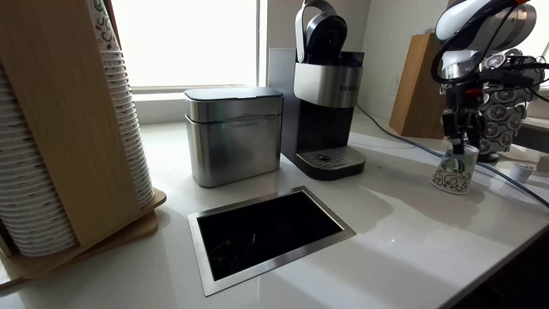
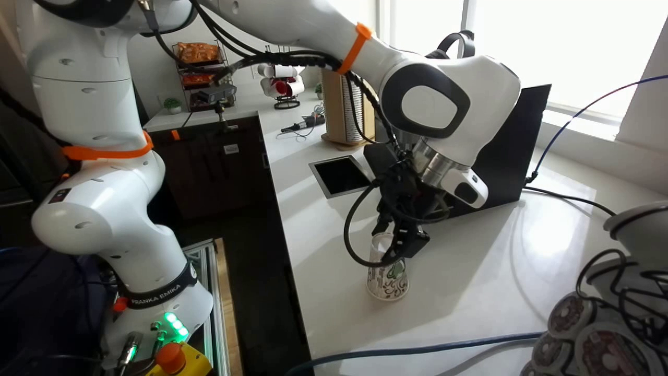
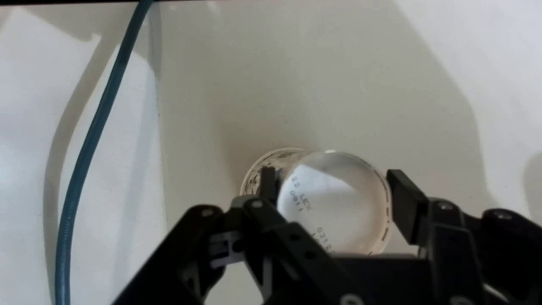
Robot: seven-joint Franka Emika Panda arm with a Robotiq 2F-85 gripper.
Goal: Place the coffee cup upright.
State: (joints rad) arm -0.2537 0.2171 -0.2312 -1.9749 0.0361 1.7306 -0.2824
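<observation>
Evidently, coffee cup [image 1: 453, 174] stands upside down on bench [image 1: 386, 266], right of coffee machine [image 1: 330, 86] in exterior view: base up, mouth down, not yet turned. Looks like paper: probably light, thin-walled, easily dented by hard squeeze. Smooth taper narrows upward, so grip may slide off top. Best hold, judged: across cup wall just under base, where probably stiffer. Arm [image 2: 480, 104] extends over bench, wrist bent; end effector [image 3: 333, 184] slants downward over cup. Fingers [image 3: 406, 207] straddle cup near base in wrist view; clenched on it, not merely alongside.
</observation>
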